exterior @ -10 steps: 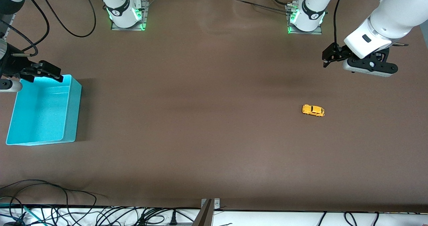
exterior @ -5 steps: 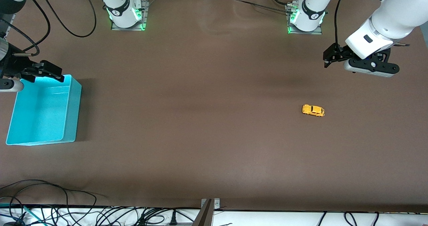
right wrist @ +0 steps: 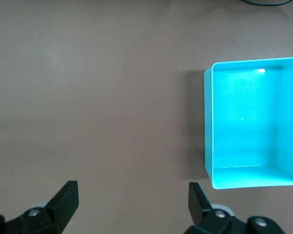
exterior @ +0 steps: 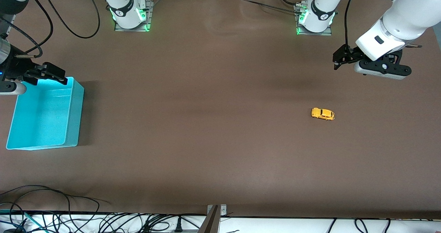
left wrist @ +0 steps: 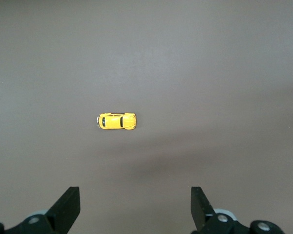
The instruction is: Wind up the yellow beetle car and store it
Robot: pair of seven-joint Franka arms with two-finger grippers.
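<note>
Beetle car (exterior: 322, 114) on table (exterior: 206, 122) toward left arm's end, bin (exterior: 44, 114) well apart at right arm's end, seemingly empty.

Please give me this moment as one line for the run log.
yellow beetle car: on table, untouched | left gripper: open, above table near car | right gripper: open, over blue bin edge | bin: empty

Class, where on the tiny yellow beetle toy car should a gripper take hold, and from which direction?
Probably from straight above, closing across the two long flanks of the tiny yellow beetle toy car: it sits upright on its wheels on bare table, its body narrow. The open left gripper is closest.
</note>
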